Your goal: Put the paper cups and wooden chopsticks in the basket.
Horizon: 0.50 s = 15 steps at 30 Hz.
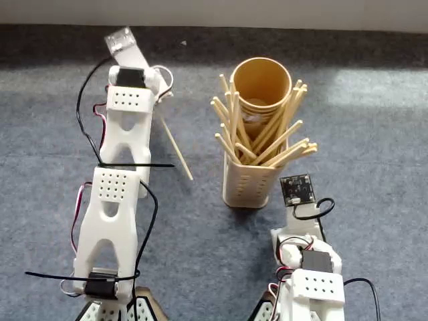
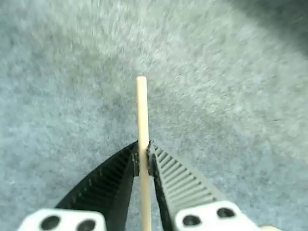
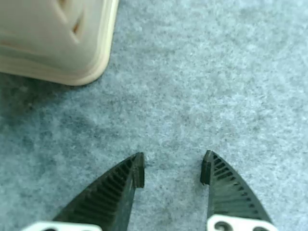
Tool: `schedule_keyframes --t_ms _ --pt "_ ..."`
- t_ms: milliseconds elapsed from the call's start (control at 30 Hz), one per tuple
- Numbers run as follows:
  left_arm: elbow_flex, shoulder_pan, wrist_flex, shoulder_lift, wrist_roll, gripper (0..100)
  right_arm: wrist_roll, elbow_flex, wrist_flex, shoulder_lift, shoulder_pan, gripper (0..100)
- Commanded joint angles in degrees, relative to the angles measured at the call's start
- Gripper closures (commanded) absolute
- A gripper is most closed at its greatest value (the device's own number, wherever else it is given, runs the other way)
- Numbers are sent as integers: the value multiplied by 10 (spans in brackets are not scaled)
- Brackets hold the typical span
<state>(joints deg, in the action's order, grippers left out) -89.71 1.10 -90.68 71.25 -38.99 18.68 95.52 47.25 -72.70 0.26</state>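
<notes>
On a grey carpet, seen from above, a cream basket stands upright near the middle. Inside it is a stack of tan paper cups, open mouth up. A bundle of chopsticks leans around the stack and fans out past the rim.

One more wooden chopstick is outside the basket, to its left. The left gripper has its jaws closed on this stick, pinching it near one end. From the wrist camera, the stick runs straight out between the fingertips to a blunt free end.

From above, the stick's long axis runs on a slant. The gripped end sits under the outstretched left arm at the far side of the table. The free end points back toward the arm bases and toward the basket, stopping short of the basket's wall. Whether the stick is lifted off the carpet or resting on it cannot be told. The basket lies to the right of the left gripper, near but apart.

The right gripper has its jaws apart and empty. It hangs over bare carpet just beside a corner of the basket, on the side nearest the arm bases.

The left arm is the one placed to finish this piece. Judging by the layout, the stick needs carrying rightward and tipping more upright so it can drop into the basket's open top among the others.
</notes>
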Motion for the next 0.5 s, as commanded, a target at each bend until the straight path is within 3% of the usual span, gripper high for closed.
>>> schedule_keyframes --t_ms 0,233,467 --pt "-57 3 -8 -142 69 995 7 39 -6 -1 -5 796" --pt "-57 -17 55 -430 120 995 7 39 -6 -1 -5 796" --pt "-54 -206 79 -629 211 995 7 39 -6 -1 -5 796"
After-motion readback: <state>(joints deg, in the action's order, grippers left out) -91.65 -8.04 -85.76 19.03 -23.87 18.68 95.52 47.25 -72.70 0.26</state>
